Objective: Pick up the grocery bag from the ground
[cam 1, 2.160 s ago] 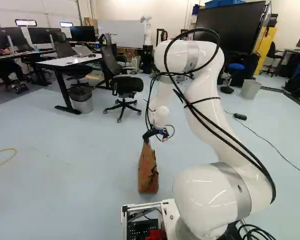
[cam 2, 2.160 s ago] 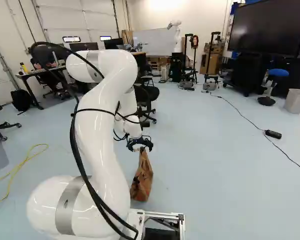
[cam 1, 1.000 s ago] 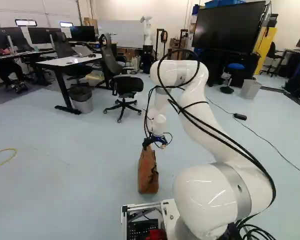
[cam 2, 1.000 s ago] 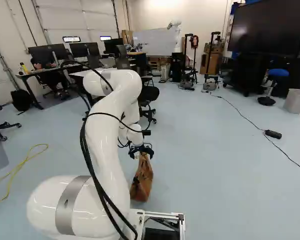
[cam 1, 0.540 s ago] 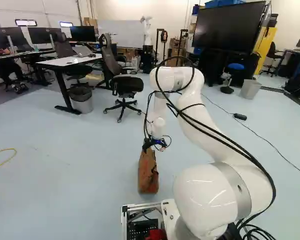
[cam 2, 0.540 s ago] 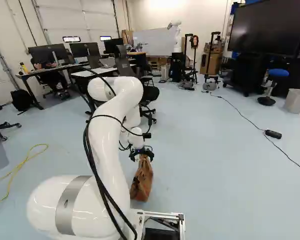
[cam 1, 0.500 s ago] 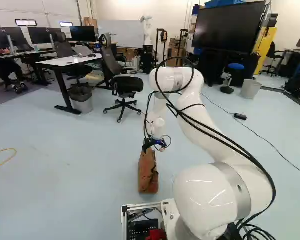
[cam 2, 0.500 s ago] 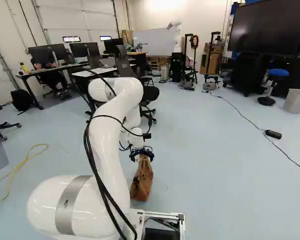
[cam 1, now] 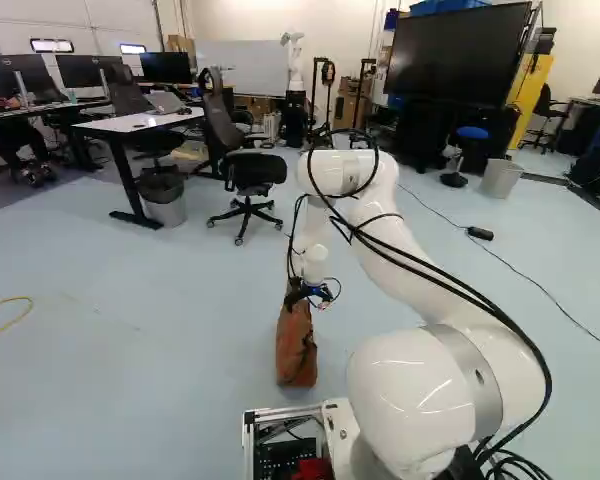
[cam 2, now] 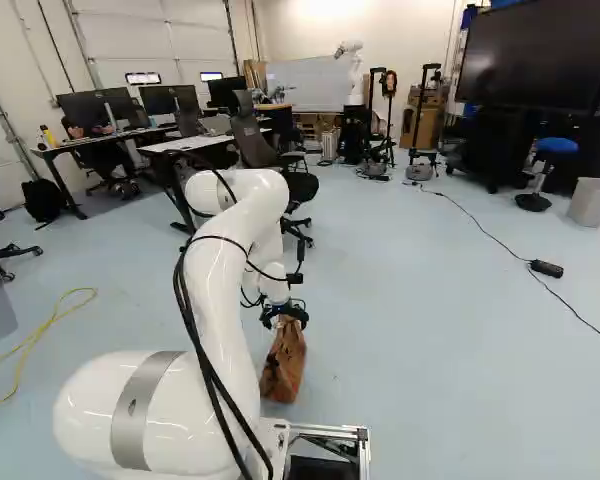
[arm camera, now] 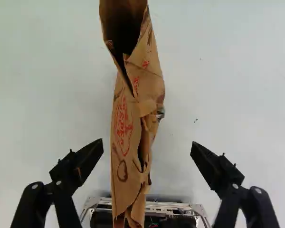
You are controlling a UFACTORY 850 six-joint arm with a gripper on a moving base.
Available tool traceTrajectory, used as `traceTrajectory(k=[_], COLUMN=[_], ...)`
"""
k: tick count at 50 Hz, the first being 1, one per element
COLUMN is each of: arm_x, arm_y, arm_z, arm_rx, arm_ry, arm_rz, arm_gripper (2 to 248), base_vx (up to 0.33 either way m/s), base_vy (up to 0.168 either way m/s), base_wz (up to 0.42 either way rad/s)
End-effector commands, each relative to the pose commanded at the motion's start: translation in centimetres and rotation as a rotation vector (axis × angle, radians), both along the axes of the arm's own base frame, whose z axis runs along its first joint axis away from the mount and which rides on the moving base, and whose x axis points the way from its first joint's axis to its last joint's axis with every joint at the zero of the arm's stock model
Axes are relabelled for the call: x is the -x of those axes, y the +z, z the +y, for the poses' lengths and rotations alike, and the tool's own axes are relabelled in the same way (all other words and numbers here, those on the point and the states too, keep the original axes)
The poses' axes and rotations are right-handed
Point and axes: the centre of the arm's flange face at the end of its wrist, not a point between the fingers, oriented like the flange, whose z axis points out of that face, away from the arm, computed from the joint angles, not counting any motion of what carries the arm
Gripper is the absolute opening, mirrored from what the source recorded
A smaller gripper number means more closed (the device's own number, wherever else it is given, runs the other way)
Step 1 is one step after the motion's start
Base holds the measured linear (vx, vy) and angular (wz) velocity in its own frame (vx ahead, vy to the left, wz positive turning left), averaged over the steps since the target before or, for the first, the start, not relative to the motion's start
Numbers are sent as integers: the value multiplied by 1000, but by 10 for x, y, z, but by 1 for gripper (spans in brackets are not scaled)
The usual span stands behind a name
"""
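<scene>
Clearly, red print is shown on the creased side of the brown paper grocery bag [cam 1: 296, 355], with a dark round marking [arm camera: 122, 170] lower down; its lettering is left unread. The bag is stood on the pale blue floor [cam 2: 430, 330], just ahead of the base's silver metal frame [cam 1: 280, 413]. Its dark mouth [arm camera: 121, 31] is seen gaping.

Beyond it, a black office chair [cam 1: 252, 172], a white-topped desk with black legs [cam 1: 140, 122] and a grey waste bin [cam 1: 164, 198] are placed. A yellow cable [cam 2: 28, 345] is laid at the left of the right base view; a black power adapter [cam 2: 546, 268] is found at its right. Open floor is seen on both sides of the bag, between these two.

The end effector [cam 2: 284, 320] is held released at the bag's upper part, its fingers [arm camera: 83, 161] spread, with gaps visible on either side of the paper.
</scene>
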Motion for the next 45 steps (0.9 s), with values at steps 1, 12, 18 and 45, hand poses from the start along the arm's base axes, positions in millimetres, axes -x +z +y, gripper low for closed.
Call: traceTrajectory(k=[1, 12, 18, 45], arm_x=[0, -1, -2, -3], arm_y=[-2, -18, -28, -68], arm_z=[0, 0, 0, 0], arm_rx=[0, 0, 1, 1], arm_ry=[0, 0, 0, 0], arm_rz=[1, 7, 10, 22], arm_gripper=[247, 247, 247, 247], base_vx=[0, 0, 0, 0], base_vy=[0, 0, 0, 0], base_wz=[0, 0, 0, 0])
